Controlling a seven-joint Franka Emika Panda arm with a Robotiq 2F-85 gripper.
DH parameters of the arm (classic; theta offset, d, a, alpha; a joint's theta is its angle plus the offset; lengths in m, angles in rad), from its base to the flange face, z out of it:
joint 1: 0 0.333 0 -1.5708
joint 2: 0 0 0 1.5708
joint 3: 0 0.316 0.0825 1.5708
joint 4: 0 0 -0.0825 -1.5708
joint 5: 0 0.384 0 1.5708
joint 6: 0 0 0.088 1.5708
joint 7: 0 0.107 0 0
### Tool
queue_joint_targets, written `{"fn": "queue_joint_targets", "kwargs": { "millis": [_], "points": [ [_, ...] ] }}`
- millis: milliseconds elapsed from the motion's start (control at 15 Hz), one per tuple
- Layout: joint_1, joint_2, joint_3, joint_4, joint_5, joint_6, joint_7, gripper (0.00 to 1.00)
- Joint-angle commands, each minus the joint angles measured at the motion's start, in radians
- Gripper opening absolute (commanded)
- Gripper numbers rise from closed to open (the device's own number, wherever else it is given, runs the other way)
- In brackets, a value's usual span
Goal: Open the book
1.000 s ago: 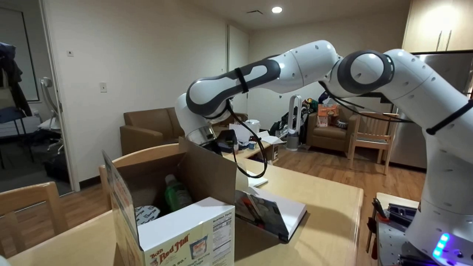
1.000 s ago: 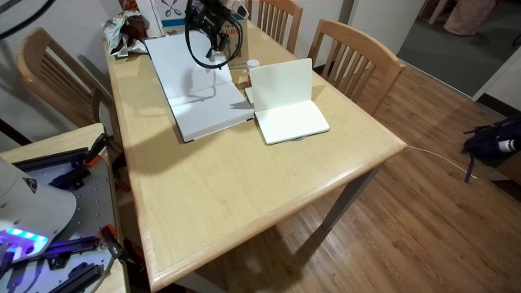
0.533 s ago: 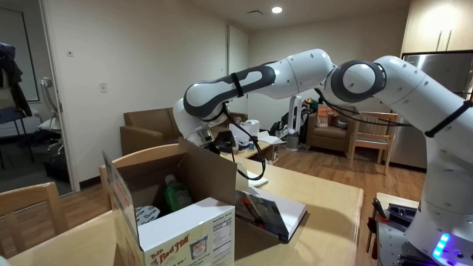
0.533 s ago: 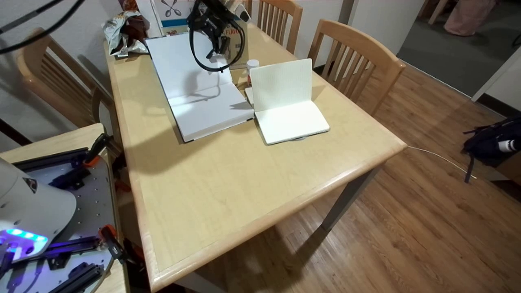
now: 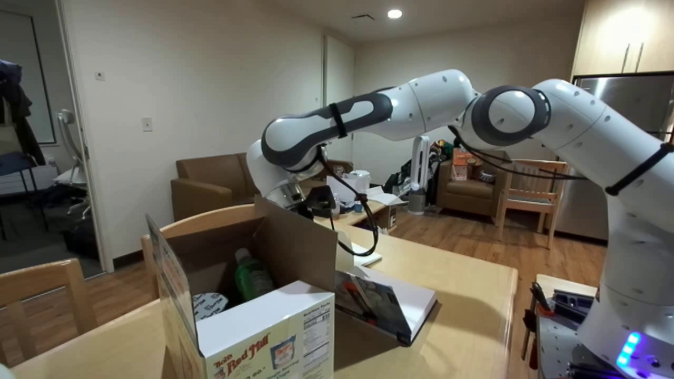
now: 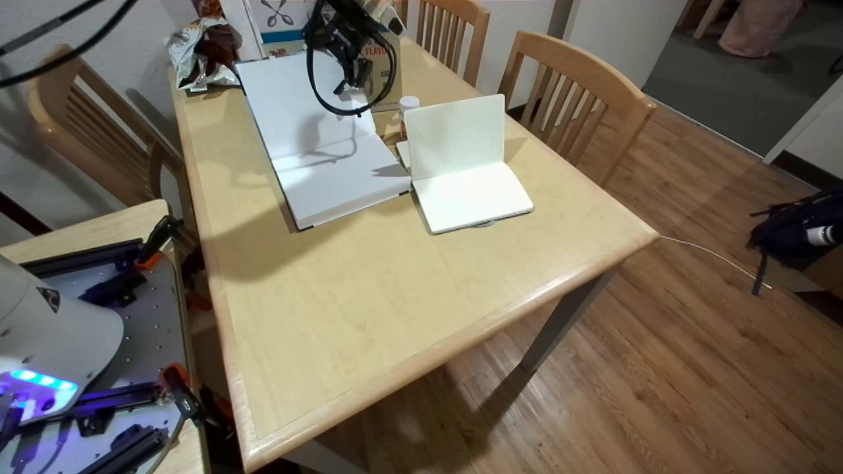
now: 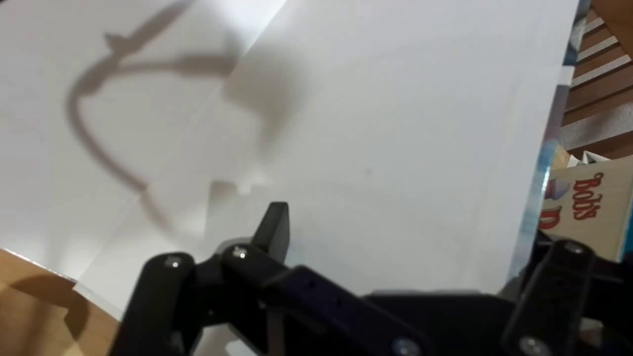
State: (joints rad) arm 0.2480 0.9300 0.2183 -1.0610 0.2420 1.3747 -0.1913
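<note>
My arm [image 5: 421, 108] sits slightly lower than a second ago; the open book [image 6: 332, 187] is unmoved, one side tilted up. My gripper [image 7: 408, 228], near that side, stands wide, holding nothing.

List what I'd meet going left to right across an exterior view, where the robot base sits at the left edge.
Robot base, crumpled bag, large open book, open notebook, dark blue backpack.
</note>
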Motion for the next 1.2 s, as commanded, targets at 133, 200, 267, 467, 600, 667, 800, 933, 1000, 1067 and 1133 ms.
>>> {"fn": "queue_joint_targets", "kwargs": {
  "millis": [133,200,267,467,600,667,800,933,1000,1067,1133],
  "points": [
    [0.0,0.0,0.0,0.0,0.0,0.0,0.0,1.0],
    [0.0,0.0,0.0,0.0,0.0,0.0,0.0,1.0],
    [0.0,0.0,0.0,0.0,0.0,0.0,0.0,1.0],
    [0.003,0.004,-0.002,0.008,-0.007,-0.008,-0.003,1.0],
    [0.029,0.029,-0.009,0.07,-0.079,-0.046,-0.029,1.0],
    [0.051,0.043,-0.017,0.112,-0.126,-0.063,-0.046,1.0],
    [0.089,0.062,-0.023,0.182,-0.208,-0.097,-0.067,1.0],
    [0.133,0.084,-0.034,0.239,-0.288,-0.097,-0.096,1.0],
    [0.156,0.095,-0.041,0.264,-0.327,-0.093,-0.108,1.0],
    [0.18,0.104,-0.049,0.292,-0.366,-0.096,-0.121,1.0],
    [0.205,0.112,-0.061,0.317,-0.406,-0.103,-0.131,1.0]
  ]
}}
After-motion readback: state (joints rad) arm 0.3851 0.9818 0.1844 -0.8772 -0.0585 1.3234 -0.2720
